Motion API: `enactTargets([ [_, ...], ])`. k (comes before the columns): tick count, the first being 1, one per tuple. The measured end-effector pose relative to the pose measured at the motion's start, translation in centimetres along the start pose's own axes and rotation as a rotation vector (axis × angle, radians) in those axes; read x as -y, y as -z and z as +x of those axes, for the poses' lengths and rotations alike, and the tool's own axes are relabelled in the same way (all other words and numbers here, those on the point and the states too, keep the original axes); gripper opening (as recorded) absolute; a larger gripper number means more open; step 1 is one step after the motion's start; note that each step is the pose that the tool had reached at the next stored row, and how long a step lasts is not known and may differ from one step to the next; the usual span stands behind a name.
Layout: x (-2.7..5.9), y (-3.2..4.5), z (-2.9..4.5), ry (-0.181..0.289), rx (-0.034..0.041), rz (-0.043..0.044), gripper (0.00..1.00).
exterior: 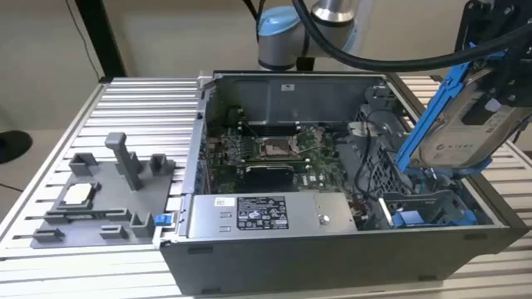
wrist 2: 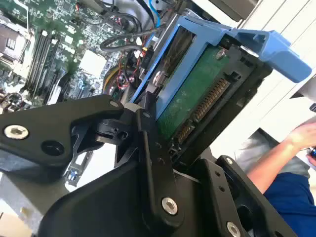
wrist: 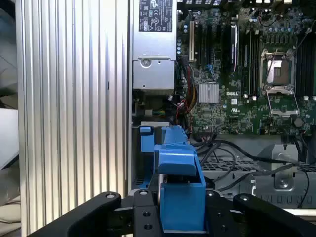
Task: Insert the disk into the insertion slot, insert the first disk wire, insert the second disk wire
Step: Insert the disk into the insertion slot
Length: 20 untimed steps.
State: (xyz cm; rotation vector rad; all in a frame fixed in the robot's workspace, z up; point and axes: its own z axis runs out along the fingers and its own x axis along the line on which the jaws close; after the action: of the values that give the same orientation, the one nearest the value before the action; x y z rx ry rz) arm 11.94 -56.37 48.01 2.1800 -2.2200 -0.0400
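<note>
My gripper (exterior: 489,109) is shut on the disk (exterior: 465,144), a silver-grey drive with a white label in a blue carrier frame (exterior: 428,118). The disk hangs steeply tilted above the open computer case, at the exterior view's right. Below it sits the insertion slot (exterior: 425,208), a grey metal bay with blue tabs in the case's near right corner. In the second wrist view the black fingers (wrist 2: 148,143) clamp the disk (wrist 2: 190,98), whose green board and connector face the camera. In the first wrist view the carrier frame (wrist: 180,190) sits between the fingers. Loose black wires (exterior: 365,163) lie beside the bay.
The case holds a motherboard (exterior: 266,152) and a labelled grey power-supply box (exterior: 266,215) along its near wall. A grey fixture (exterior: 108,193) with upright posts stands on the slatted table (exterior: 141,99) at the exterior view's left. A person's arm (wrist 2: 291,143) is near the table.
</note>
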Motion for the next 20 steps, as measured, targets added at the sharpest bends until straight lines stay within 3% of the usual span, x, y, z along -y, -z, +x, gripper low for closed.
enactTargets([
  [14, 0.0, 0.01, 0.08, 0.0, -0.0003, 0.0, 0.0],
  [20, 0.03, -0.16, 1.32, -0.003, 0.0002, 0.0, 0.0],
])
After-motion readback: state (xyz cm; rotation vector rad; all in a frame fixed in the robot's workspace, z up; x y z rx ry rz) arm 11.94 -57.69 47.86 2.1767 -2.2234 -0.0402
